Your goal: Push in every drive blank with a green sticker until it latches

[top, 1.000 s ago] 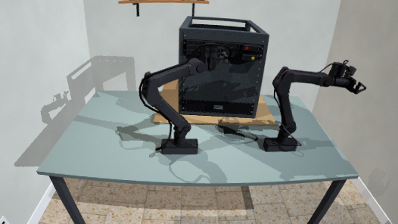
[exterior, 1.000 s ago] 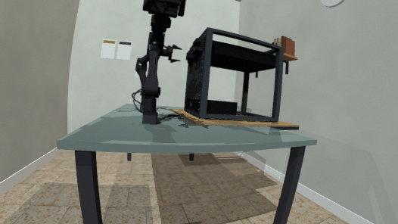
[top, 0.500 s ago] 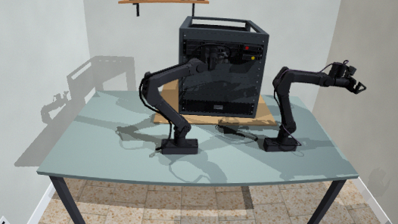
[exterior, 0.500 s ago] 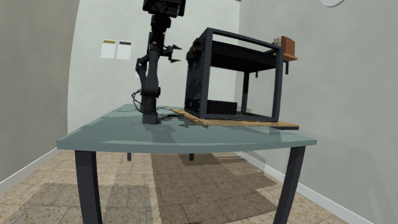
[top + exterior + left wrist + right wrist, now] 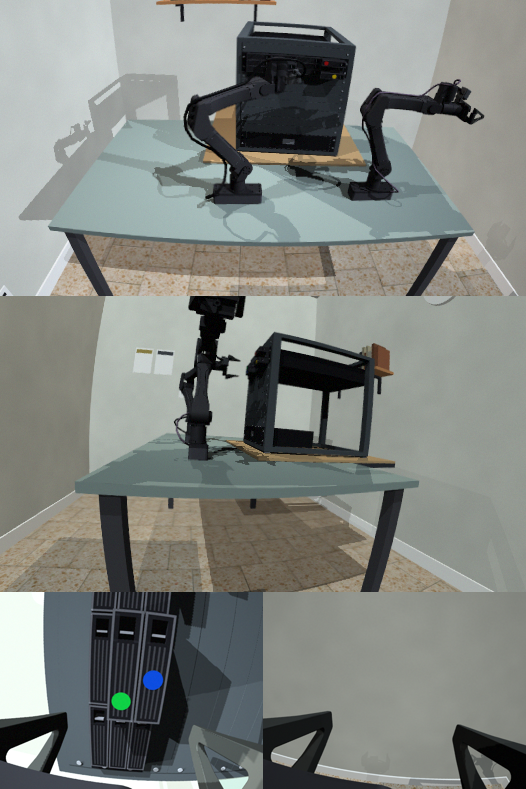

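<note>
Nearest stand two arms on the bench; the right pincer is spread wide with nothing in it, turned toward the wall; the left pincer is also wide and empty, facing the rack.

Beyond its fingers, the green-stickered blank stands proud in the middle column of the left wrist view, between a flusher plain blank and the blue-stickered blank, also proud. To seat it well, I would narrow the pincer, centre it on that face and press slowly and squarely; the neighbours want clearance, and a hard shove high up could tip or slide the loose rack; ease off once it stops.

Counted: two arms, two pincers, one rack; one green sticker and one blue in the left wrist view; one red sticker and one yellow from above; other greens may be hidden behind the left arm.
</note>
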Controlling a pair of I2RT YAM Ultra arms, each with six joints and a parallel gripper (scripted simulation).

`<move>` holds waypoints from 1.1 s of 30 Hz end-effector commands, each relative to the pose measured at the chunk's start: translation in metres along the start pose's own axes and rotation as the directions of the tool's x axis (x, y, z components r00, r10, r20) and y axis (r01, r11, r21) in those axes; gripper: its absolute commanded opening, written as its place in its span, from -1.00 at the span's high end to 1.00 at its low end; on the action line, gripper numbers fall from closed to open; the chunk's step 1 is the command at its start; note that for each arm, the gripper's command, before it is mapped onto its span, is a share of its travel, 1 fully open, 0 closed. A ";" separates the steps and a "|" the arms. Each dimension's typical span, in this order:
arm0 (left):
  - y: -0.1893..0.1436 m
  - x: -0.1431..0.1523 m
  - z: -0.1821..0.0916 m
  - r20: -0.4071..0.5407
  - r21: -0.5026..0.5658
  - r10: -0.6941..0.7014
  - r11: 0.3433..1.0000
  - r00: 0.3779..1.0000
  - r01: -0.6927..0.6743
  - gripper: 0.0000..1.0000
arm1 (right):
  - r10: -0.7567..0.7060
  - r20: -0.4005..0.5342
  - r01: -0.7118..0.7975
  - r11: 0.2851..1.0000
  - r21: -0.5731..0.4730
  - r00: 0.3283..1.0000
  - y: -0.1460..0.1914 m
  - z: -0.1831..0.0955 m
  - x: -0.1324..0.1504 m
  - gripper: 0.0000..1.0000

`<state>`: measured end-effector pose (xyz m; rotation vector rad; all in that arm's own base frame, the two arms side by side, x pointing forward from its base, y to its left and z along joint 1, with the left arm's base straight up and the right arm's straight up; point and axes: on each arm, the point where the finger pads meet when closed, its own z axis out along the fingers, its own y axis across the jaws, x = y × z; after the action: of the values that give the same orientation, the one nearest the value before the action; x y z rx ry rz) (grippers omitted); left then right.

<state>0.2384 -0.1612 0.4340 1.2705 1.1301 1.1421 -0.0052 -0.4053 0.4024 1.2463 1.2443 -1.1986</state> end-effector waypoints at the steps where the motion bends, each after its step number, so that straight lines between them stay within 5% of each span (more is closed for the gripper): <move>1: 0.010 0.008 -0.005 0.008 -0.020 -0.048 0.999 0.999 0.048 -1.00 | 0.007 0.046 -0.007 1.000 -0.002 0.999 0.003 -0.008 -0.013 -1.00; 4: 0.010 0.008 -0.005 0.008 -0.020 -0.048 0.999 0.999 0.048 -1.00 | 0.007 0.046 -0.007 1.000 -0.002 0.999 0.003 -0.008 -0.013 -1.00; 5: 0.010 0.008 -0.005 0.008 -0.020 -0.048 0.999 0.999 0.048 1.00 | 0.007 0.046 -0.007 1.000 -0.002 0.999 0.003 -0.008 -0.013 -1.00; 33: 0.010 0.008 -0.005 0.008 -0.020 -0.048 0.999 0.999 0.048 1.00 | 0.007 0.046 -0.007 1.000 -0.002 0.999 0.003 -0.008 -0.013 -1.00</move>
<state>0.2384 -0.1612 0.4340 1.2705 1.1301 1.1421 -0.0052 -0.4053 0.4024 1.2463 1.2442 -1.1986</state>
